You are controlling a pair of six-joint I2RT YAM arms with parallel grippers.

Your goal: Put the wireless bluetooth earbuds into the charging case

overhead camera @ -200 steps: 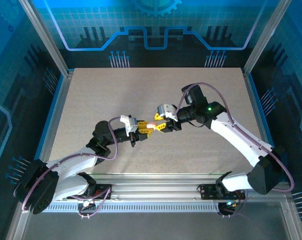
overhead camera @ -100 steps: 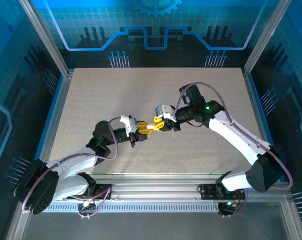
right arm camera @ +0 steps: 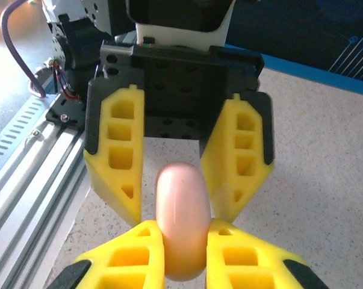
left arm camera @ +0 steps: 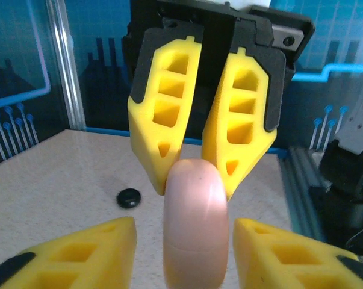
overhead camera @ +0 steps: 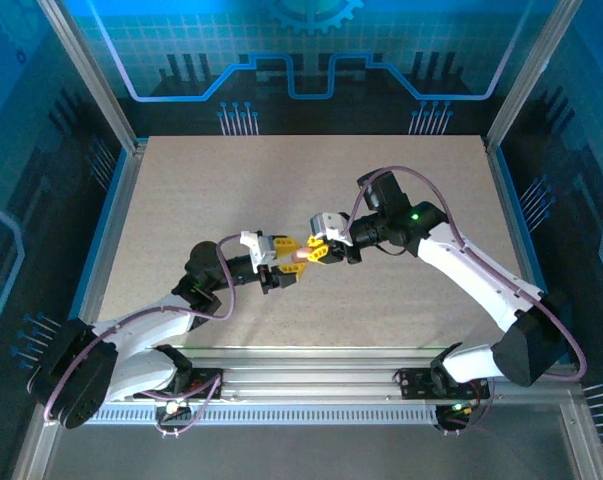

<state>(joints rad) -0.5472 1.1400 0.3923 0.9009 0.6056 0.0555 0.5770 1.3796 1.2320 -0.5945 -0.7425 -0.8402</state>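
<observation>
**Charging case held between two end effectors above the tabletop**

My right end effector (overhead camera: 316,250) pinches the charging case (left arm camera: 194,223) edge-on, its fingers pressed against the two flat faces. My left end effector (overhead camera: 287,258) meets it head-on with fingers spread, flanking the case's other end, and a gap shows on one side. I read the pose as a handover, or a brace for prising the case open, since its seam looks shut. Count: one pink case; two end effectors; one black round piece (left arm camera: 129,197), loose on the tabletop (left arm camera: 61,180), apart from the case.
</observation>
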